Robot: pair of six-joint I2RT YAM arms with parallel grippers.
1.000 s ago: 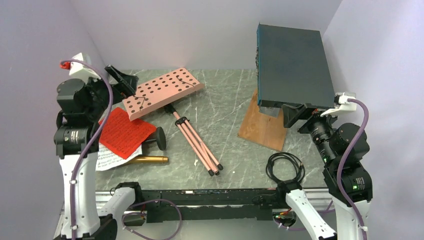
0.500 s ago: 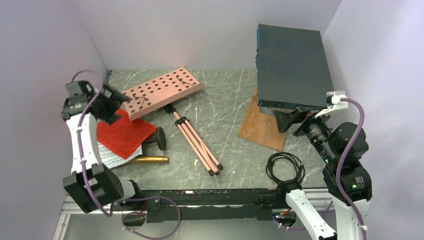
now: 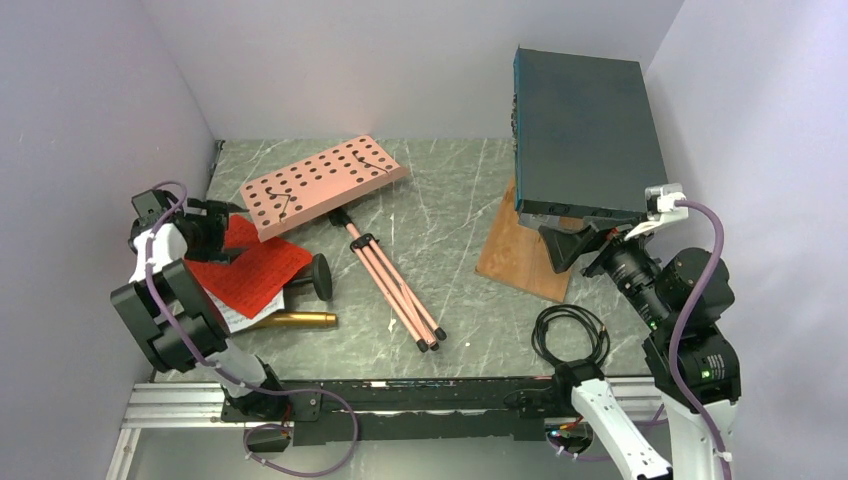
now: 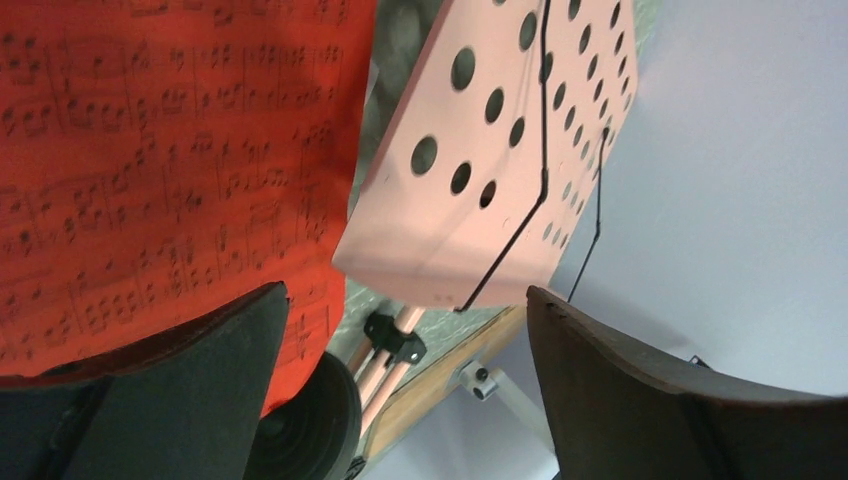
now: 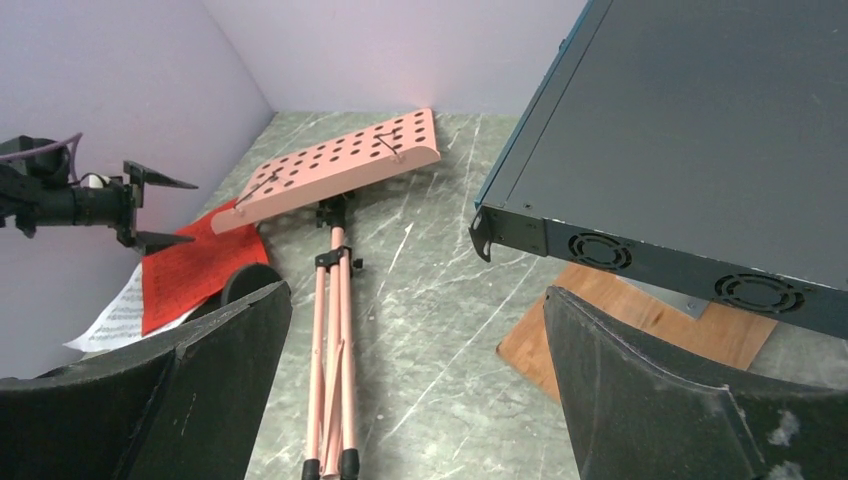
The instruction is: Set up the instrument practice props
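The pink music stand lies flat, its perforated plate [image 3: 320, 185] [image 4: 500, 150] [image 5: 340, 165] at the back left and its folded tripod legs [image 3: 395, 290] [image 5: 335, 370] pointing toward me. A red music sheet [image 3: 250, 270] [image 4: 170, 150] [image 5: 190, 265] overlaps a white sheet [image 3: 225, 312] [image 5: 110, 320]. The gold microphone [image 3: 295, 319] lies beside them. The black round-base mic stand [image 3: 320, 277] [image 4: 300, 420] [image 5: 245, 285] rests on its side. My left gripper [image 3: 215, 228] [image 4: 405, 295] hovers open over the red sheet by the plate's near end, holding nothing. My right gripper [image 3: 575, 240] [image 5: 415, 295] is held open in front of the box.
A large dark teal box [image 3: 585, 130] [image 5: 700, 130] leans on a wooden board [image 3: 525, 260] [image 5: 640, 330] at the back right. A black cable coil [image 3: 570, 335] lies near the right arm's base. Walls enclose the table on three sides.
My left arm has folded down from its raised pose, bringing its gripper low over the red sheet. My right gripper has shifted slightly left in front of the box.
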